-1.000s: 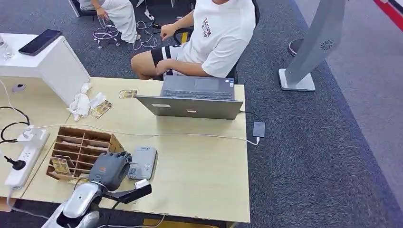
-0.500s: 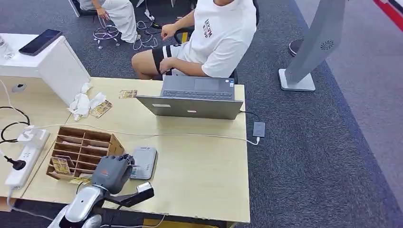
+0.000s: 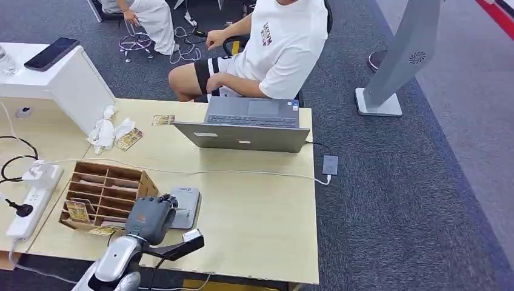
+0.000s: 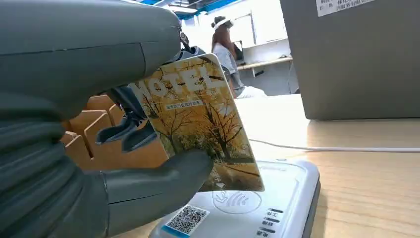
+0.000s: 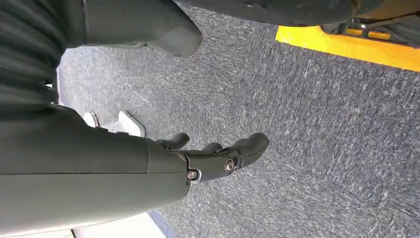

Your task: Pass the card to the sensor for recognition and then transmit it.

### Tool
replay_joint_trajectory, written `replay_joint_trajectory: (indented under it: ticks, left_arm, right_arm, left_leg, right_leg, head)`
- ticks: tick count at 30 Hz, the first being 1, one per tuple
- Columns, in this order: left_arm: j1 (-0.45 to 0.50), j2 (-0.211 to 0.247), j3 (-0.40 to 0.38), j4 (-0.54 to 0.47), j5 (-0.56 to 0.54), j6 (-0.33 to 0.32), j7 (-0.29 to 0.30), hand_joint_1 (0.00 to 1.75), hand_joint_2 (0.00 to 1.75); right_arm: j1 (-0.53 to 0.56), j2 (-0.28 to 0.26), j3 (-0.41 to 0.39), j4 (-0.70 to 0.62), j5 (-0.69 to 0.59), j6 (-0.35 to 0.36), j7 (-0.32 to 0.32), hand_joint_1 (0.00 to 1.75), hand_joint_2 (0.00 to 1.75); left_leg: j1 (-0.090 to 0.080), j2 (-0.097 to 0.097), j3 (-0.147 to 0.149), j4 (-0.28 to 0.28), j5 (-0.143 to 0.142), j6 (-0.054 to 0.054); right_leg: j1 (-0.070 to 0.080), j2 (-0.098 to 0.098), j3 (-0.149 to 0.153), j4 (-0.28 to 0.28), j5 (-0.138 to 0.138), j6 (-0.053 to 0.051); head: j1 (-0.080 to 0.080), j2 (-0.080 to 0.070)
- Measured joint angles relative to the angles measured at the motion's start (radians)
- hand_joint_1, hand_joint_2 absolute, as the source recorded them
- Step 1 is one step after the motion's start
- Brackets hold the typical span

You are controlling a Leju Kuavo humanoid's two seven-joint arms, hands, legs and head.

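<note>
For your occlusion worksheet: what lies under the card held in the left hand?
The white sensor sits on the table under the card, its wave symbol and QR label showing. The left hand and card cover its far part.

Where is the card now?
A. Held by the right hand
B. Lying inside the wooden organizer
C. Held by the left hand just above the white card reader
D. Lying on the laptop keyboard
C: the left hand pinches the card over the reader.

Pale wooden desk (image 3: pixel 260 206) on dark grey carpet (image 3: pixel 394 200), brightly lit
</note>
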Motion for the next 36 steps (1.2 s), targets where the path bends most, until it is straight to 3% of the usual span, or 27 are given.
replay_joint_trajectory:
  ticks: [15,19,30,32,36]
  left_arm:
    - [-0.096,-0.015,0.0,0.122,-0.026,-0.024,0.028,1.75,1.75]
    - [-0.125,-0.017,0.0,0.156,-0.002,-0.058,0.026,1.75,1.75]
    - [-0.155,-0.017,0.0,0.195,0.016,-0.068,0.01,1.75,1.75]
    - [-0.158,-0.018,-0.002,0.197,0.017,-0.06,0.004,1.75,1.75]
    - [-0.161,-0.021,-0.011,0.197,0.001,0.02,-0.007,1.75,1.75]
  right_arm:
    - [-0.001,0.0,0.019,0.001,0.019,0.002,0.002,0.0,1.75]
    - [-0.002,0.0,0.025,0.002,0.023,0.003,-0.001,0.0,1.75]
    - [-0.003,0.0,0.036,0.002,0.034,0.004,-0.006,0.0,1.75]
    - [-0.003,0.0,0.036,0.002,0.034,0.004,-0.005,0.0,1.75]
    - [-0.003,-0.001,0.037,0.003,0.03,0.006,-0.009,0.0,1.75]
  left_leg:
    - [0.0,0.0,0.0,0.0,0.0,0.0]
    - [0.0,0.0,0.0,0.0,0.0,0.0]
    - [0.0,-0.001,0.002,0.0,0.0,0.0]
    - [0.0,-0.001,0.002,0.0,0.0,0.0]
    - [0.0,0.0,0.002,0.0,0.001,0.001]
  right_leg:
    - [0.0,0.0,0.0,0.0,0.0,0.0]
    - [0.0,0.0,0.001,0.0,0.0,0.0]
    - [0.0,0.0,0.002,0.0,0.0,0.0]
    - [0.0,0.0,0.003,0.0,0.0,0.0]
    - [0.0,0.0,0.002,0.0,0.001,0.0]
  head:
    - [0.0,0.0]
    - [0.0,0.0]
    - [0.0,0.0]
    - [0.0,0.0]
    - [0.0,0.0]
